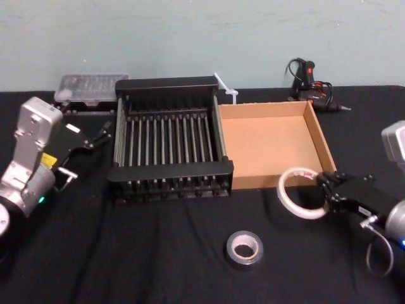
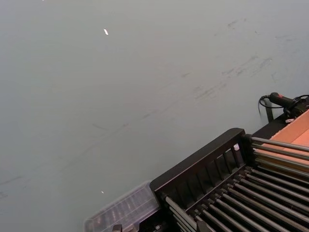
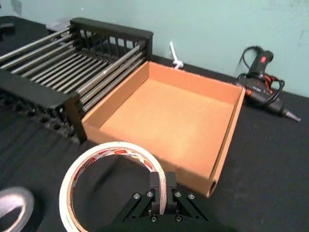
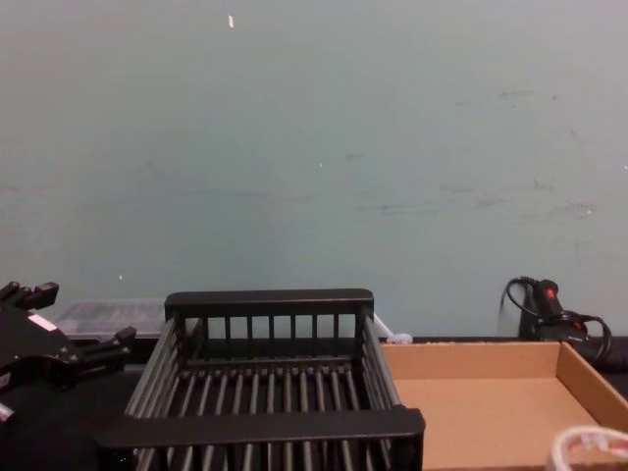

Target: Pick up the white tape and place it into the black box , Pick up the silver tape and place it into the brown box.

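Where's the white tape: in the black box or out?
Out. The right gripper clamps the white tape by the brown box's near right corner, clear of the black box.

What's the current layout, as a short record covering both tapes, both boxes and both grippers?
white tape: clamped in the right gripper, just in front of the brown box's near right corner
silver tape: lying flat on the table, untouched, nearer the robot than both boxes
black box: empty, left of the brown box
brown box: empty
left gripper: open, idle beside the black box's left side
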`<action>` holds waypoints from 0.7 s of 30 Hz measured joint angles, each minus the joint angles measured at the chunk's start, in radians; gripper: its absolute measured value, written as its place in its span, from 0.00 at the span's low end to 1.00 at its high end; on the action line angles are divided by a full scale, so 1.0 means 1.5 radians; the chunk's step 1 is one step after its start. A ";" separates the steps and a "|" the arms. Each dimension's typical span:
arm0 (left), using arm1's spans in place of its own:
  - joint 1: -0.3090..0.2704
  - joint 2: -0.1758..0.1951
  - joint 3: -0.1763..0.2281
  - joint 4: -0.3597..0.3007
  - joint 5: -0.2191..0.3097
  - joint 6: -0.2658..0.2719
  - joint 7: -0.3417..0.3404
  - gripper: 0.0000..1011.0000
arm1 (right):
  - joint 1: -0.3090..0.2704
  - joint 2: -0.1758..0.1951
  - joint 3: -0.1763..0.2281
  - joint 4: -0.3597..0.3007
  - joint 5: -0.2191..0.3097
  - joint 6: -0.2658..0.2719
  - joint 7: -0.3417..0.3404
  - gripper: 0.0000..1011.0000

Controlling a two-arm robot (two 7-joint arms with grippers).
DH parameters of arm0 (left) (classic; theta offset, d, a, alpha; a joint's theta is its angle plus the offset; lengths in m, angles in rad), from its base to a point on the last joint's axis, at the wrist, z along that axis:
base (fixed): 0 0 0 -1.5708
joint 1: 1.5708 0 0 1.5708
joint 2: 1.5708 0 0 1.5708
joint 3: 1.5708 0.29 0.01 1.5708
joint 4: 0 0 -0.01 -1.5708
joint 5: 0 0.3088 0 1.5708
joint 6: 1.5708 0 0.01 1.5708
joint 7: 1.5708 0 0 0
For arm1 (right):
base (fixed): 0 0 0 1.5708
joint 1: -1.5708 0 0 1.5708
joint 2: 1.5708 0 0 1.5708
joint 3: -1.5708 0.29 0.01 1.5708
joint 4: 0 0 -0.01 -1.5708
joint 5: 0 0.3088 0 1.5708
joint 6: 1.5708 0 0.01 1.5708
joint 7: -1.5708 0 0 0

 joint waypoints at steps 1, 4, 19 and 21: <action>0.000 0.000 0.000 0.000 0.000 0.000 0.000 0.99 | 0.012 -0.006 -0.005 0.007 -0.004 -0.001 -0.003 0.08; 0.000 0.000 0.000 0.000 0.000 0.000 0.000 0.99 | 0.029 -0.014 -0.012 0.017 -0.011 -0.004 -0.006 0.08; 0.000 0.000 0.000 0.000 0.000 0.000 0.000 0.99 | 0.141 -0.069 -0.057 0.087 -0.041 -0.017 -0.001 0.08; 0.000 0.000 0.000 0.000 0.000 0.000 0.000 0.99 | 0.156 -0.075 -0.066 0.096 -0.046 -0.020 0.003 0.08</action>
